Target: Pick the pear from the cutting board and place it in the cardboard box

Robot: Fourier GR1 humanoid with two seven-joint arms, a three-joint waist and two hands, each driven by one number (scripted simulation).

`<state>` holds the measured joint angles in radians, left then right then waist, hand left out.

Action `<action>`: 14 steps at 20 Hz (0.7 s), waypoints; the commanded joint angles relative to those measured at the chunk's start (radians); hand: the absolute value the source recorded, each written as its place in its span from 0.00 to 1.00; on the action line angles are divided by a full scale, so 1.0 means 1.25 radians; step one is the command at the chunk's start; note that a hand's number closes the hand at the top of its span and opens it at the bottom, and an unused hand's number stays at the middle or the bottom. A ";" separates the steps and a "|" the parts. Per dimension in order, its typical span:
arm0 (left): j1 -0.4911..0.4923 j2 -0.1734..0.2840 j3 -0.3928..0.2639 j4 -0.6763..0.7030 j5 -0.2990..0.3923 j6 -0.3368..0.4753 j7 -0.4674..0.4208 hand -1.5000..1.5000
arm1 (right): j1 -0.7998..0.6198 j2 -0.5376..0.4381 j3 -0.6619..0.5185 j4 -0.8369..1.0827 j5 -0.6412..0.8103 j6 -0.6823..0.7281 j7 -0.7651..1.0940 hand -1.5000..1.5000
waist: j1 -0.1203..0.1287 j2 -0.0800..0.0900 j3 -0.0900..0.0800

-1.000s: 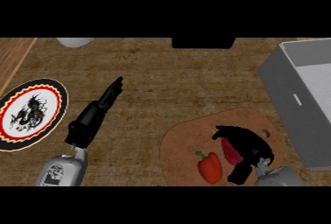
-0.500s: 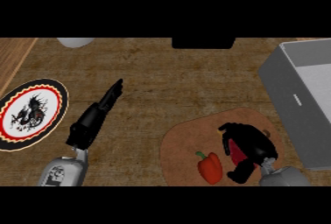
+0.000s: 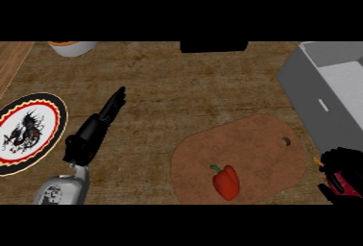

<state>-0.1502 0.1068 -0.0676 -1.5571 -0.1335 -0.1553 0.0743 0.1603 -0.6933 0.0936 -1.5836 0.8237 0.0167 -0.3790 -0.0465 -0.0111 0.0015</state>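
Observation:
My right hand (image 3: 342,174) is at the lower right, just past the right edge of the brown cutting board (image 3: 248,144). Its fingers are curled round a reddish fruit, the pear (image 3: 343,181), which they mostly hide. A red bell pepper (image 3: 227,181) lies on the near part of the board. The grey box (image 3: 312,91) stands at the right edge, its open inside facing up, beyond my right hand. My left hand (image 3: 96,129) rests open at the left, fingers stretched away from me, holding nothing.
A round plate (image 3: 50,120) with a black dragon figure and red-yellow rim lies at the far left. A pale bowl (image 3: 71,47) sits at the top left and a dark block (image 3: 212,46) at the top middle. A small dark spot (image 3: 286,141) marks the board.
My right hand, shut on the reddish fruit, has moved from over the board's right part to beyond its right edge. The pepper and my left hand have stayed put.

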 commanded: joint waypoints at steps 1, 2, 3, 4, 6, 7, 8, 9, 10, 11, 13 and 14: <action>0.015 0.004 -0.002 -0.045 0.006 -0.005 0.029 0.50 | 0.084 -0.070 -0.158 0.031 -0.079 -0.147 -0.180 1.00 | 0.003 0.000 0.001; -0.021 0.001 0.017 0.025 0.013 -0.005 -0.011 0.50 | 0.130 -0.068 -0.171 -0.006 -0.097 -0.158 -0.210 1.00 | -0.004 0.004 -0.001; 0.009 0.009 0.010 -0.005 0.025 -0.027 -0.002 0.50 | 0.131 -0.082 -0.219 0.008 -0.142 -0.157 -0.247 1.00 | 0.006 0.003 -0.001; 0.012 0.012 0.003 -0.001 0.007 -0.022 -0.031 0.50 | 0.135 -0.069 -0.236 -0.010 -0.173 -0.146 -0.257 1.00 | 0.013 0.005 -0.001; 0.005 0.014 0.015 -0.014 0.007 -0.011 0.007 0.50 | 0.239 -0.117 -0.312 -0.088 -0.261 -0.093 -0.324 1.00 | -0.003 0.001 -0.002; -0.024 0.026 0.028 -0.012 0.020 -0.026 0.017 0.50 | 0.225 -0.125 -0.350 -0.089 -0.298 -0.061 -0.326 1.00 | 0.006 0.003 -0.002; 0.001 -0.024 -0.025 -0.016 -0.017 0.010 0.021 0.50 | 0.278 -0.109 -0.371 -0.107 -0.308 -0.069 -0.363 1.00 | 0.004 0.003 -0.002; -0.014 0.020 0.022 -0.051 0.037 -0.035 0.064 0.50 | 0.265 -0.130 -0.419 -0.082 -0.363 -0.036 -0.394 1.00 | 0.010 0.002 -0.002; -0.012 -0.023 -0.024 -0.007 -0.012 0.001 0.016 0.50 | 0.292 -0.138 -0.445 -0.133 -0.393 0.006 -0.387 1.00 | 0.003 0.003 -0.002; -0.014 -0.019 -0.010 -0.015 -0.009 0.009 0.029 0.50 | 0.327 -0.137 -0.476 -0.143 -0.440 0.029 -0.440 1.00 | -0.007 0.001 -0.002; 0.012 0.003 0.005 -0.039 0.015 -0.017 0.040 0.50 | 0.347 -0.129 -0.549 -0.158 -0.517 0.087 -0.443 1.00 | 0.002 0.000 -0.003; 0.017 0.013 0.015 0.003 0.005 -0.016 -0.008 0.50 | 0.369 -0.118 -0.585 -0.193 -0.551 0.110 -0.428 1.00 | -0.005 0.001 -0.003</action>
<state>-0.1478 0.1083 -0.0633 -1.5754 -0.1253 -0.1699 0.0977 0.5376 -0.8458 -0.4864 -1.7567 0.2949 0.0564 -0.8640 -0.0465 -0.0093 -0.0016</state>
